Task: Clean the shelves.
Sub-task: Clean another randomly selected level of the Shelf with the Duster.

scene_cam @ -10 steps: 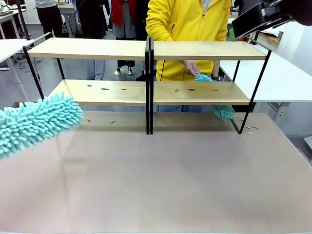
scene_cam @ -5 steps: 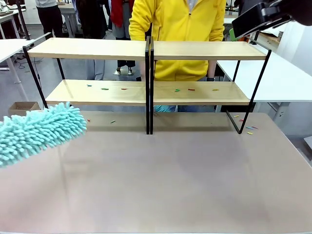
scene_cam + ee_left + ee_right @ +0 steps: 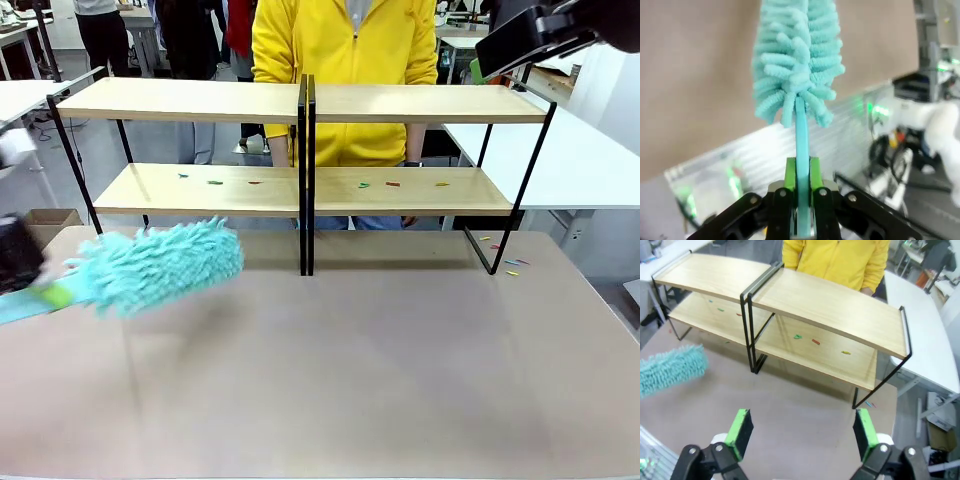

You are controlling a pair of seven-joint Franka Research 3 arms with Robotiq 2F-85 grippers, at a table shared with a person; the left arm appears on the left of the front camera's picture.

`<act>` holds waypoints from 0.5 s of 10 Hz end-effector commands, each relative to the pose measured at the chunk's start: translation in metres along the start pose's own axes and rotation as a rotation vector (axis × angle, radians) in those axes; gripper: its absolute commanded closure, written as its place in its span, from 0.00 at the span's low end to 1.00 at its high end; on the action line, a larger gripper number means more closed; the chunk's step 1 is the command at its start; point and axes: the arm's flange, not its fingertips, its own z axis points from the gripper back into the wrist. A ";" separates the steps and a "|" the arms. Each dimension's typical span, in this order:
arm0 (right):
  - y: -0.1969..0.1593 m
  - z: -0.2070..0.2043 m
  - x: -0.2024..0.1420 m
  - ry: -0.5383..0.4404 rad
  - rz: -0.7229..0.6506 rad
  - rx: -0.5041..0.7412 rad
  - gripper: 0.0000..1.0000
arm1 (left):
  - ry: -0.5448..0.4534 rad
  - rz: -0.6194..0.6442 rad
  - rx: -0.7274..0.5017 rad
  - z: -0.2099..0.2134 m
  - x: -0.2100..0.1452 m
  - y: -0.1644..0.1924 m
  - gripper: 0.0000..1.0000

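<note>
The shelves (image 3: 305,104) stand across the table's far half: two joined two-tier racks of light wood on black frames, also seen from above in the right wrist view (image 3: 830,305). Small coloured scraps (image 3: 378,184) lie on the lower boards. My left gripper (image 3: 801,172) is shut on the flat handle of a fluffy teal duster (image 3: 160,264), whose head hovers over the table's left side, short of the shelves; the gripper (image 3: 20,262) sits blurred at the left edge. My right gripper (image 3: 802,432) stands open, high above the table's right side, with nothing between its fingers.
A person in a yellow jacket (image 3: 345,60) stands behind the shelves. A few coloured scraps (image 3: 510,264) lie on the table by the shelves' right foot. White tables (image 3: 580,160) stand to the right and the left.
The duster has swung rightward and my left gripper has come into the picture at the left edge. The person has withdrawn their hand and their own teal duster from the lower right shelf.
</note>
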 end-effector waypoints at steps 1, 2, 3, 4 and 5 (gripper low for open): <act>-0.001 0.000 0.000 -0.001 -0.005 -0.004 0.00 | -0.066 0.014 0.009 -0.130 -0.037 0.012 0.88; -0.001 0.000 0.000 -0.001 -0.005 -0.004 0.00 | -0.039 0.005 0.009 -0.151 -0.031 0.008 0.88; -0.001 0.000 0.000 -0.001 -0.005 -0.004 0.00 | 0.009 0.048 -0.001 -0.156 -0.027 0.004 0.88; -0.001 0.000 0.000 -0.001 -0.005 -0.004 0.00 | -0.032 0.020 0.014 -0.060 0.038 -0.024 0.88; -0.001 0.000 0.000 -0.001 -0.005 -0.004 0.00 | -0.032 0.020 0.014 -0.060 0.038 -0.024 0.88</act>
